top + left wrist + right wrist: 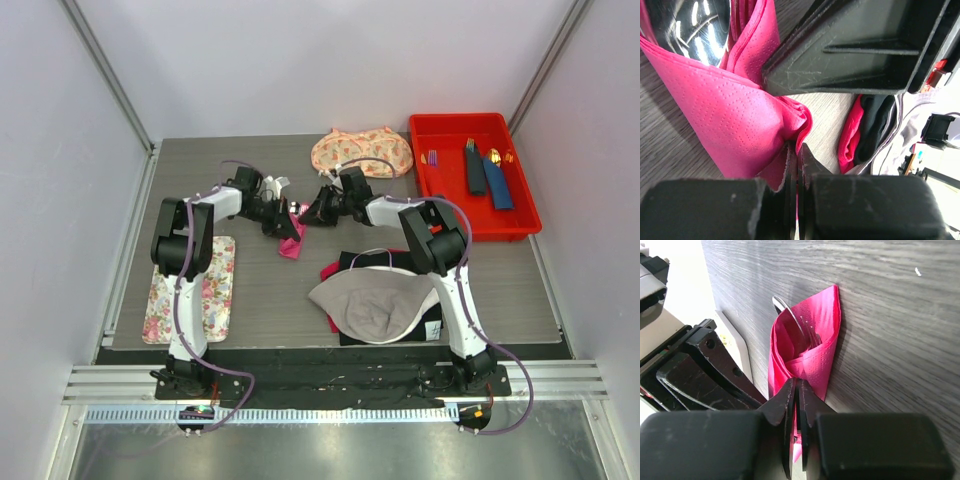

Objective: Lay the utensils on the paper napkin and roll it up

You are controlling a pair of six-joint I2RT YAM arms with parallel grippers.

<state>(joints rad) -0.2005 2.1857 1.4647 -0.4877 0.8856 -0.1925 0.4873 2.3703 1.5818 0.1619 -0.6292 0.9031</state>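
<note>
Where: paper napkin folded around utensils, mid table, toward far edge.
Left: left gripper pinching napkin edge.
Right: right gripper pinching napkin end.
Technique: roll tight and evenly; thin paper likely tears.

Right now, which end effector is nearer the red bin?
Right. The right end effector sits left of the bin in the top view; the left end effector is just beyond it, farther away.

We observe the right gripper pinched closed on one end of the paper napkin, which is folded into a cone on the desk. The utensils, apparently two, protrude from its fold toward the desk edge.
</note>
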